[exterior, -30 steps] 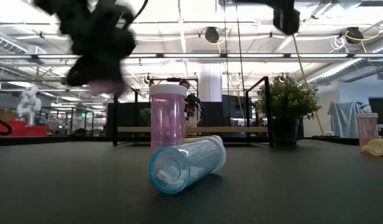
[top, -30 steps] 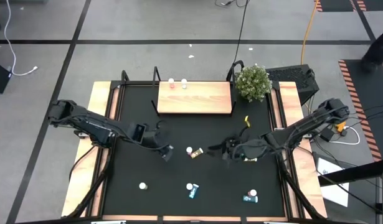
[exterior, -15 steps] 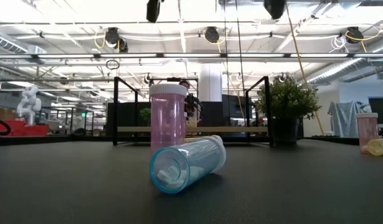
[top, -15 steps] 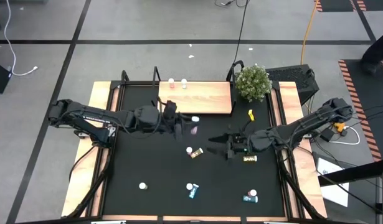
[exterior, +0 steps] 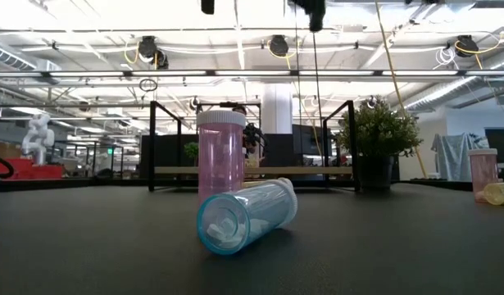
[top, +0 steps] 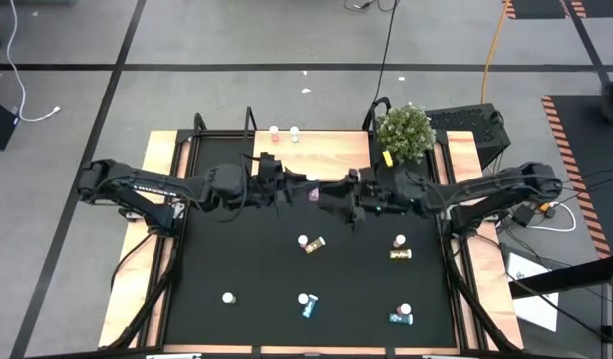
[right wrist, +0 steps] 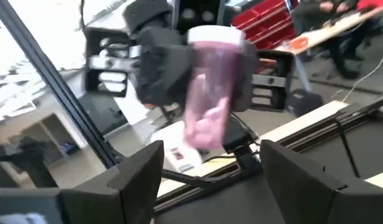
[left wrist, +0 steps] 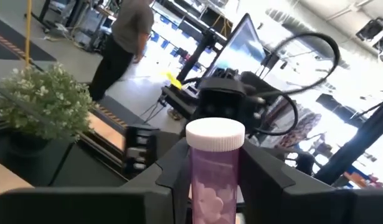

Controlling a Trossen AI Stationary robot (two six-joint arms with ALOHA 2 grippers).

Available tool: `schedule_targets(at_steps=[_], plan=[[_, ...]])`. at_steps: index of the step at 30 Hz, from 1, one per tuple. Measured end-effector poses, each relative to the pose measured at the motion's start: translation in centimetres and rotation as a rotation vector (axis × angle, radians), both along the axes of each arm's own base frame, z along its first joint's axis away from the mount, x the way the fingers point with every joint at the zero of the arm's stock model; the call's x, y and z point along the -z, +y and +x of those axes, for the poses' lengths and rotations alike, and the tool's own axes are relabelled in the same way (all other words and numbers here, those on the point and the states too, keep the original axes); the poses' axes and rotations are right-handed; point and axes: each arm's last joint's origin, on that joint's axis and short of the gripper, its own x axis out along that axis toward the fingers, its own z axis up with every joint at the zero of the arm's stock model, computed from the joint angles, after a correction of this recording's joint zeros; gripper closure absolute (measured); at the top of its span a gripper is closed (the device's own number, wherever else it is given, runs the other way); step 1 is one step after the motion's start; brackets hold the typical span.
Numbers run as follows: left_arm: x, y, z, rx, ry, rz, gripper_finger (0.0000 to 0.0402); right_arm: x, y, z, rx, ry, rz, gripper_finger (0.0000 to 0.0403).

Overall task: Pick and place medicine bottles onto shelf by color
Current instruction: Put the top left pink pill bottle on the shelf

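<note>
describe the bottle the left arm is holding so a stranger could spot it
Start at the light-wood shelf at the table's far side. Just off its front edge, both arms meet; the pink bottle sits in the left pincer. It alone is lifted off the black mat.

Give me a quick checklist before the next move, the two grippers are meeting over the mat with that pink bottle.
1. Left gripper shut on the pink bottle: ok.
2. Bottle upright, white cap on: ok.
3. Right gripper open and facing the bottle: ok.
4. Right fingers around the bottle already: not yet.
5. Shelf has bare board free: ok; two bottles stand at its back edge.
6. Loose bottles on the mat clear of both arms: ok.
</note>
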Motion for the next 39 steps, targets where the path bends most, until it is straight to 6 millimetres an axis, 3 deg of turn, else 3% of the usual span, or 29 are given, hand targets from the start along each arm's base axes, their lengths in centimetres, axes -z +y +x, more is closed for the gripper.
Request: schedule_targets(at_steps=[10, 18, 32, 39], plan=[[0.1, 0.3, 0.0, -0.029, 0.011, 0.014, 0.0284, 0.2, -1.9, 1.0, -0.086, -0.078, 0.086, 0.0149], [0.1, 1.1, 0.0, -0.057, 0.013, 0.022, 0.0284, 0.8, -3.4, 1.7, -0.14, -0.1, 0.168, 0.0198], [0.1, 1.1, 0.0, -0.054, 0.012, 0.022, 0.0284, 0.8, -3.5, 1.7, -0.135, -0.096, 0.157, 0.031], [0.3, 0.7, 0.1, 0.046, 0.035, 0.047, 0.0272, 1.2, -3.2, 1.7, -0.135, -0.031, 0.099, 0.0306]])
